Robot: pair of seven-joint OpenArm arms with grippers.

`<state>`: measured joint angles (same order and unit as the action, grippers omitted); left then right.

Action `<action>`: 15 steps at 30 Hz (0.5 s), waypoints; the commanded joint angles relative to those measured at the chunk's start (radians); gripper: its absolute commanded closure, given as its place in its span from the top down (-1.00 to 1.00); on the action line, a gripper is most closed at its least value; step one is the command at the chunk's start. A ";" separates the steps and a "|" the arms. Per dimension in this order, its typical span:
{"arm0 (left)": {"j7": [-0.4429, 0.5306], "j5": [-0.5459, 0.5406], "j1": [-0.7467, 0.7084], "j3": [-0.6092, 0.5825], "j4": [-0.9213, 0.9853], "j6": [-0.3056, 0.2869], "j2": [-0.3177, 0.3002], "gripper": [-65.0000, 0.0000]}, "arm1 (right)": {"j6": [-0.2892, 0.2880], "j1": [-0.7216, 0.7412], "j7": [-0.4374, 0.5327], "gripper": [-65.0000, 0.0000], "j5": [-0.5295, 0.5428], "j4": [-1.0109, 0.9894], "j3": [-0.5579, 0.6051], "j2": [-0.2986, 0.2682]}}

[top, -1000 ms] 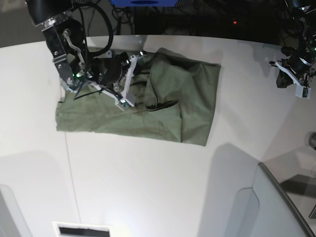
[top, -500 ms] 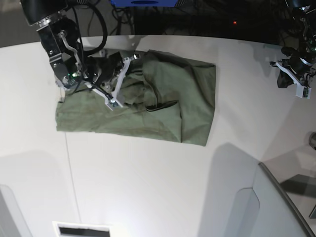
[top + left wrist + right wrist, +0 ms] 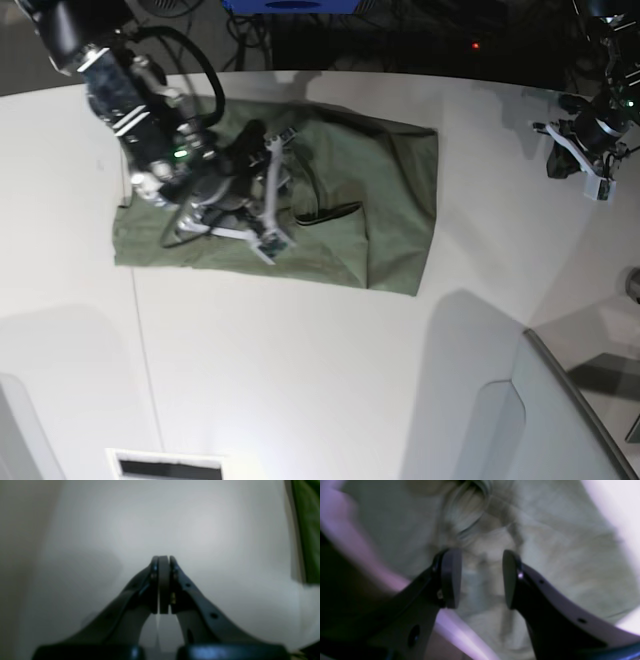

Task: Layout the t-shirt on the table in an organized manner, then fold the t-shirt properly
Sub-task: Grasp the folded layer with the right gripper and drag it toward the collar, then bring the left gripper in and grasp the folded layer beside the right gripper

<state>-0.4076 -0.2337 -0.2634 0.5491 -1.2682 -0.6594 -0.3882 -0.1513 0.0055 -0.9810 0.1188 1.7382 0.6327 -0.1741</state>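
The olive-green t-shirt [image 3: 390, 190] lies folded in a rough rectangle at the back middle of the white table [image 3: 300, 380]. My right gripper [image 3: 272, 238] hovers over the shirt's left half. In the right wrist view it [image 3: 480, 577] is open, with wrinkled cloth [image 3: 545, 542] seen between and beyond the pads, nothing held. My left gripper [image 3: 598, 185] is over bare table at the far right, apart from the shirt. In the left wrist view it [image 3: 163, 560] is shut and empty, with a strip of the shirt [image 3: 307, 530] at the top right.
A thin dark seam line [image 3: 140, 340] runs across the table at the left. A grey translucent panel [image 3: 560, 420] stands at the front right corner. Dark cables and gear [image 3: 420, 40] lie beyond the table's curved back edge.
My right arm has swung from the shirt's back left edge toward the front, over its left half. The shirt's back edge lies flatter. The left arm has barely shifted.
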 commanded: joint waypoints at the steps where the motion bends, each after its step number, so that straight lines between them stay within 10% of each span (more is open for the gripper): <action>1: 0.022 -0.014 0.009 0.009 -0.014 0.000 -0.021 -1.00 | 0.003 0.029 0.021 -0.19 -0.080 -0.011 0.043 0.031; 7: 0.022 -0.014 0.014 0.006 -0.014 0.000 -0.019 -1.00 | -0.003 0.104 0.109 -0.19 -0.434 -0.237 0.131 0.184; 15: 0.022 -0.014 0.009 0.009 -0.014 0.000 -0.018 -1.00 | 0.000 0.149 0.190 -0.20 -0.537 -0.478 0.232 0.284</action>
<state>-0.4053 -0.2363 -0.2558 0.5495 -1.2675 -0.6590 -0.3859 -0.1642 0.1299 -0.8036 -0.3985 1.2415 0.8696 0.0975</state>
